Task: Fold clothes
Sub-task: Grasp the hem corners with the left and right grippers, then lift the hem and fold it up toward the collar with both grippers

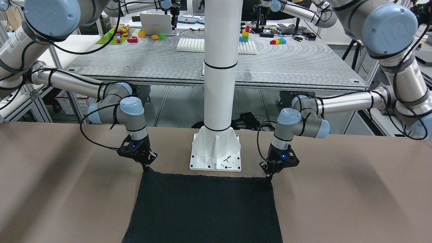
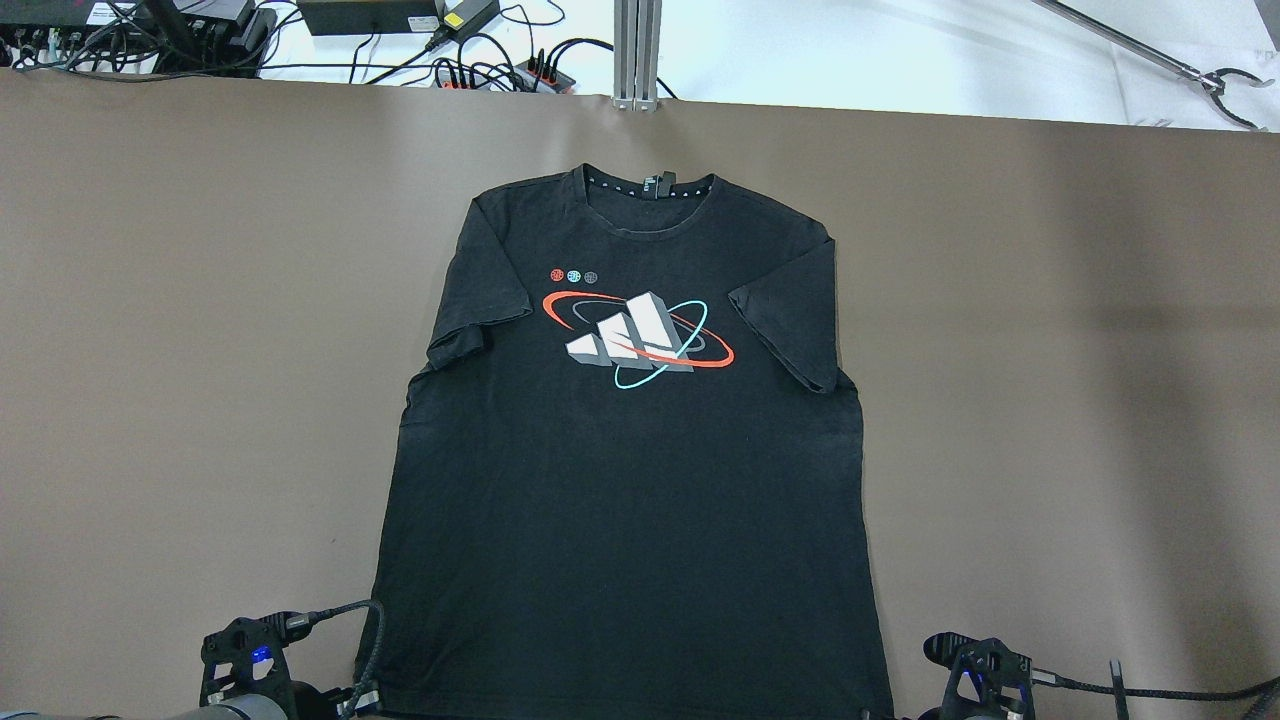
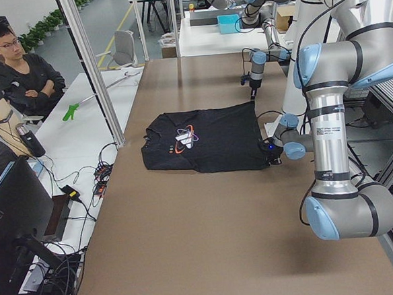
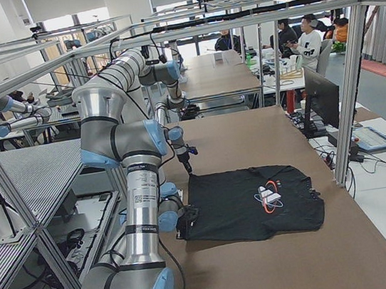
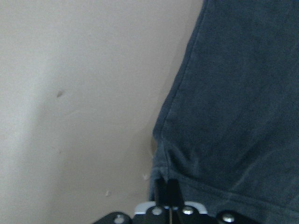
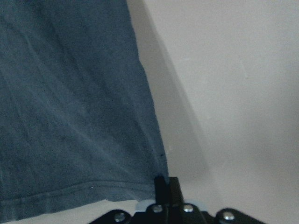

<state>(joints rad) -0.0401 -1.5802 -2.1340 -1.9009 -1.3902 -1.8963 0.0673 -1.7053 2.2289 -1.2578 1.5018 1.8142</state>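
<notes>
Between the two grippers, black T-shirt (image 2: 620,500) spread flat, left gripper (image 1: 270,176) pinching one hem corner, right gripper (image 1: 145,166) pinching the other, chest print (image 2: 640,340) of three white bars with orange and teal rings, collar label (image 2: 655,185) too small to read.

**Silver tubes, pale blue caps, black claws**

The left arm (image 1: 344,102), at frame right, and the right arm (image 1: 72,81), at frame left, are silver tubes with grey joint housings and round pale blue caps. Black cables are banded along each. The left claw (image 1: 271,174) and right claw (image 1: 145,166) are black, each mount showing a small blue light.
</notes>
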